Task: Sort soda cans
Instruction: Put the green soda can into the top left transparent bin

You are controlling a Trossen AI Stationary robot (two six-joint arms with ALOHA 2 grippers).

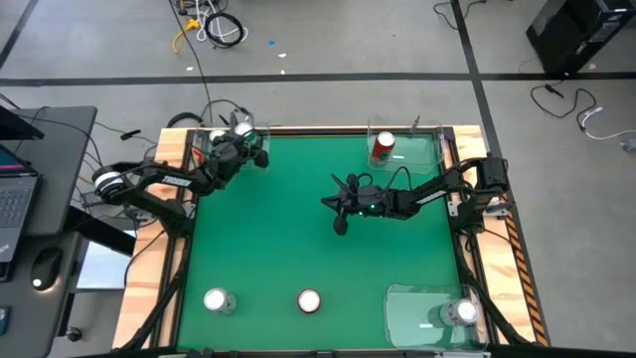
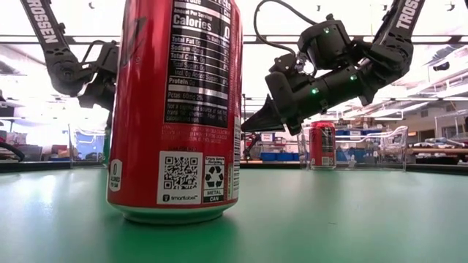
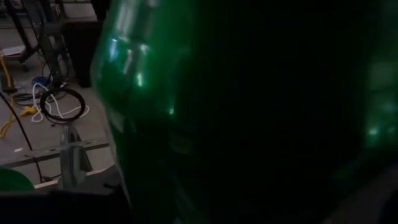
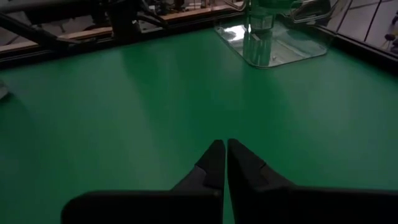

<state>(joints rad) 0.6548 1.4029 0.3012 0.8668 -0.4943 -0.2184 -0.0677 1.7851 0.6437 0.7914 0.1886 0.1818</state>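
Only left wrist cam shows green can filling left end effector.

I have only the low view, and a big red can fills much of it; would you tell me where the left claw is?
Observer: From above, the left claw is in the far left corner, right against a green can.
Operator: Thank you. Is the right claw carrying anything?
Observer: No. Its wrist view shows the right claw shut and empty above the bare green mat.
Operator: Does anything stand beside my red can?
Observer: Yes, a silver can stands along the same near edge as the red can, towards the left arm's side.
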